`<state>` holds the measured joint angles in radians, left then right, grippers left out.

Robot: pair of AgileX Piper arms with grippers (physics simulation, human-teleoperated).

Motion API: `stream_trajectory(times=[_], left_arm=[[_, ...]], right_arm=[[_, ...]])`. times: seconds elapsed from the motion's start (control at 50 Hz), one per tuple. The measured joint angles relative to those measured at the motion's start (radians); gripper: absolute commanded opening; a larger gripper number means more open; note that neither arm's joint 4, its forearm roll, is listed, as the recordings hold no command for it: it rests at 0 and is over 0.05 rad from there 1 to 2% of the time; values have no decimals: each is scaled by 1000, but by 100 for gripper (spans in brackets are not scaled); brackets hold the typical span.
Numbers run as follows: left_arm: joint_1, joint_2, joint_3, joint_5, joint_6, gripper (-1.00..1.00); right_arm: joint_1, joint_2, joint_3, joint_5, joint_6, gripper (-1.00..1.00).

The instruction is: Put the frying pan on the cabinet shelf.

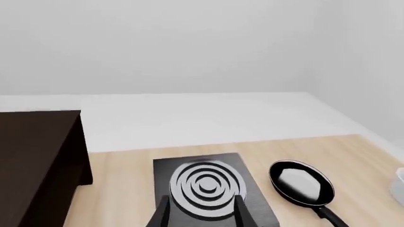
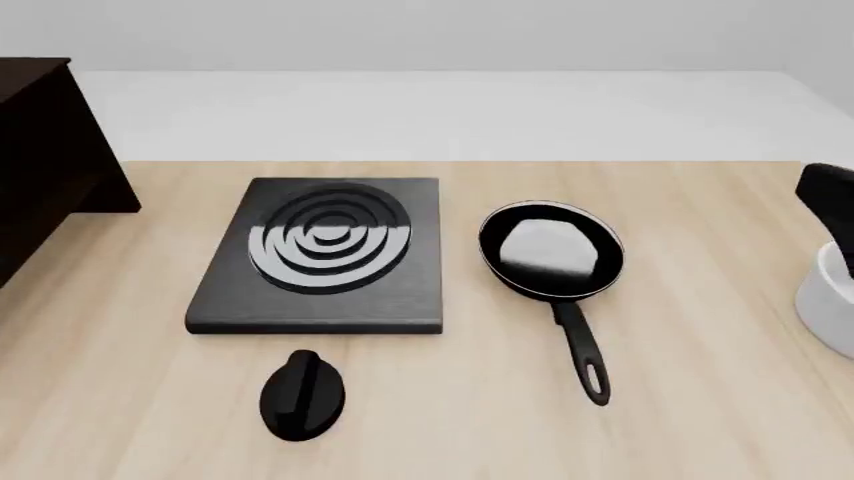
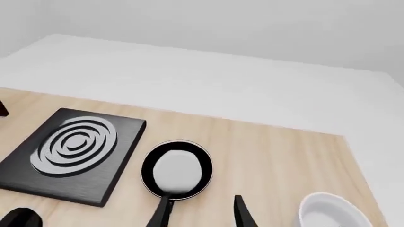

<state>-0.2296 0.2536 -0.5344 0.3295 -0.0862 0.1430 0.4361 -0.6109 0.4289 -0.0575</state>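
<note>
The cabinet (image 2: pixel 47 150) stands at the far left of the table (image 2: pixel 694 420), only its dark corner in the front view, and nothing visible rests on its top board (the shelf itself is not clearly shown). The stove plate (image 2: pixel 324 253) lies mid-table, flat. Just right of it, apart from it, sits the pan (image 2: pixel 551 251), upright on the wood, handle pointing back toward the arms. So the task looks unstarted: the pan is ungrasped and well apart from the cabinet.

The left gripper (image 1: pixel 200 213) hangs short of the plate, fingers spread and empty. The right gripper (image 3: pixel 202 212) hangs at the far right, fingers parted, holding nothing. A white bowl (image 2: pixel 830 290) sits at the right edge, and a knob (image 2: pixel 302 394) lies in front of the plate.
</note>
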Motion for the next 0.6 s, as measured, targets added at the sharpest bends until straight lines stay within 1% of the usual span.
stream_trajectory(times=[0.12, 0.22, 0.42, 0.6], left_arm=[[-13, 19, -20, 1, -9, 100], [-21, 29, -29, 0, -17, 100], [-39, 42, -30, -9, -27, 100], [-47, 47, -28, -12, -30, 100]], right_arm=[[26, 87, -42, 44, 7, 100], [42, 164, -58, 81, 42, 100], [63, 297, -92, 143, 35, 100], [96, 404, -129, 175, 33, 100]])
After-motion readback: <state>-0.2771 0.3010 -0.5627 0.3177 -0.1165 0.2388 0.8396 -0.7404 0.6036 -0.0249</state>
